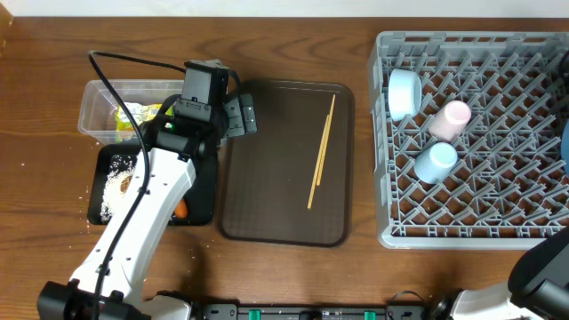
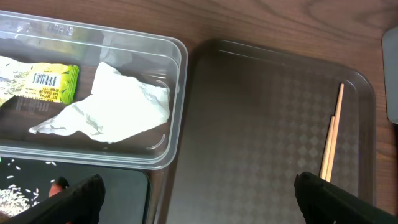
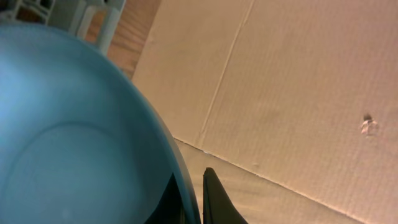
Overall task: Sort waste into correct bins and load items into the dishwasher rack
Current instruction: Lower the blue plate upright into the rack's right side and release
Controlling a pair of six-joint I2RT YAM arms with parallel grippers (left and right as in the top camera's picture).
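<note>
My left gripper (image 2: 199, 200) is open and empty, hovering over the seam between the clear tub and the serving tray. One of its fingers (image 2: 74, 200) shows above the black tray. In the clear tub (image 2: 179, 74) lie the yellow-green wrapper (image 2: 46, 84) and the white napkin (image 2: 118, 106). Rice (image 1: 114, 182) and a carrot stick (image 1: 180, 210) lie in the black tray. The chopsticks (image 1: 322, 151) rest on the serving tray. The dishwasher rack (image 1: 471, 227) holds the bowl (image 1: 403, 93), pink cup (image 1: 450, 119) and light blue cup (image 1: 436, 162). My right gripper (image 3: 194, 202) is shut on the blue plate's (image 3: 74, 137) rim.
The dark brown serving tray (image 1: 267, 178) sits between the bins and the rack. My left arm (image 1: 142, 213) crosses the black tray. The right arm (image 1: 542, 271) is at the table's front right corner. A cardboard wall (image 3: 298, 81) fills the right wrist view behind the plate.
</note>
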